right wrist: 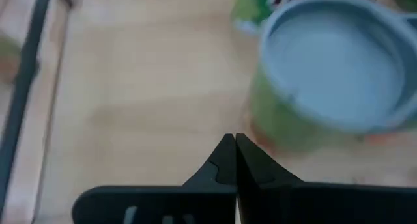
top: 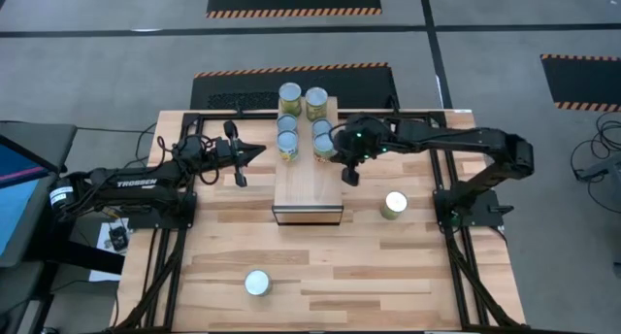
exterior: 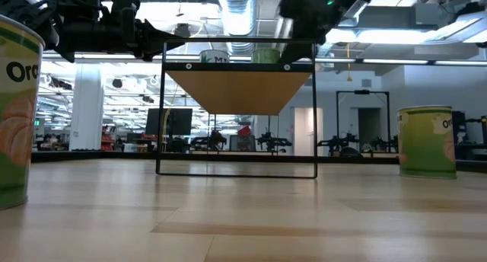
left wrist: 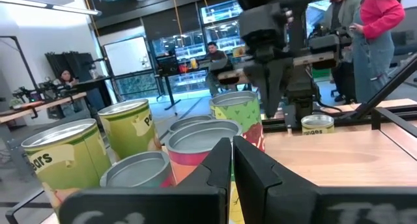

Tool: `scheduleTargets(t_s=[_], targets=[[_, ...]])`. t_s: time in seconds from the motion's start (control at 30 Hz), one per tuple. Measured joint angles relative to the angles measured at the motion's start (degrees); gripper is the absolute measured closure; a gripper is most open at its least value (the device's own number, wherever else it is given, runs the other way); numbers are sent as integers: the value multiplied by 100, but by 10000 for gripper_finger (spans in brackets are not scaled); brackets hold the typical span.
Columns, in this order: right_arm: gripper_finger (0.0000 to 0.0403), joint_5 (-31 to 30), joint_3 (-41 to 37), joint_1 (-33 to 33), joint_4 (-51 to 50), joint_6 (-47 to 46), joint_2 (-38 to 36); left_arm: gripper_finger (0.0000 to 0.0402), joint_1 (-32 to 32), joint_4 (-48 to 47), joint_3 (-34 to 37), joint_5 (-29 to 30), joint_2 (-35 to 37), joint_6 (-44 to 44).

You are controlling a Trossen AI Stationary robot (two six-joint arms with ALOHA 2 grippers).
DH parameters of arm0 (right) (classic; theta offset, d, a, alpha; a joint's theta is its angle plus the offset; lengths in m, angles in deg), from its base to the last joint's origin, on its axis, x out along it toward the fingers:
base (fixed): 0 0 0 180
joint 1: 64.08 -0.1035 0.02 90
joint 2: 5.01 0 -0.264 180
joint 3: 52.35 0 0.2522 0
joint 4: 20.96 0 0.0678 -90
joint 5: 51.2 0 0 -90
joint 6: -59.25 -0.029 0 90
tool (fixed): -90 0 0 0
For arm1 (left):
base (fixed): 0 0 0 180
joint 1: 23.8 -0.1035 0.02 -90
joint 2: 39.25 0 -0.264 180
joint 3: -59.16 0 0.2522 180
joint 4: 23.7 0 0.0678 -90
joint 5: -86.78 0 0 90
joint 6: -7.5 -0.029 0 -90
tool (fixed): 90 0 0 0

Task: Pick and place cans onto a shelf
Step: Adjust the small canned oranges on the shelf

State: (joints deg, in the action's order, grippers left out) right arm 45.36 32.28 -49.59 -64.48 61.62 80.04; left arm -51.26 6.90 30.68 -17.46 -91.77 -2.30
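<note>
The left gripper [top: 254, 152] has its two fingers pressed together on nothing. Its arm stretches out level from the left side of the table [top: 388, 276], and the tip hangs just beside the left long edge of the shelf [top: 309, 183], pointing at the cans there. The right gripper [top: 349, 171] also has its fingers together and empty. Its arm reaches in from the right, bent at the elbow, with the wrist turned downward just off the shelf's right long edge, near the closest can [right wrist: 329, 68] in the row.

Six cans [top: 287, 125] stand upright on the shelf in two columns of three, all crowded onto its far half. The near half of the shelf top is bare wood up to its front edge. Two more cans stand on the table: one [top: 256, 283] near the front edge, to the left, well apart from both arms, and one [top: 394, 205] to the right of the shelf, close under the right arm. That makes eight cans. Wide bare planks lie between the shelf and the table's front edge.
</note>
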Motion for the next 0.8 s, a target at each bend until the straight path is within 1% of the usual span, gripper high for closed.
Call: scheduleTargets(t_s=[0.1, 0.17, 0.37, 0.43, 0.53, 0.8], targets=[[398, -25, -19, 15, -390, 331, -266, 395, -2, -2, 0, 0, 0, 0], [398, -21, -240, 141, -265, 418, -446, 395, 0, -4, 0, 0, 0, 0], [399, -62, -1168, 752, 1043, 420, -664, 395, -1, -6, 0, 1, 0, -1], [398, -41, -1317, 895, 1507, 426, -615, 395, -2, -1, 0, 2, 0, 0], [398, -43, -1340, 980, 1999, 553, -402, 395, 0, 1, 0, 2, 1, 0], [398, 11, -1340, 1040, 2499, 662, -19, 395, 0, 2, 0, 3, 2, 1]])
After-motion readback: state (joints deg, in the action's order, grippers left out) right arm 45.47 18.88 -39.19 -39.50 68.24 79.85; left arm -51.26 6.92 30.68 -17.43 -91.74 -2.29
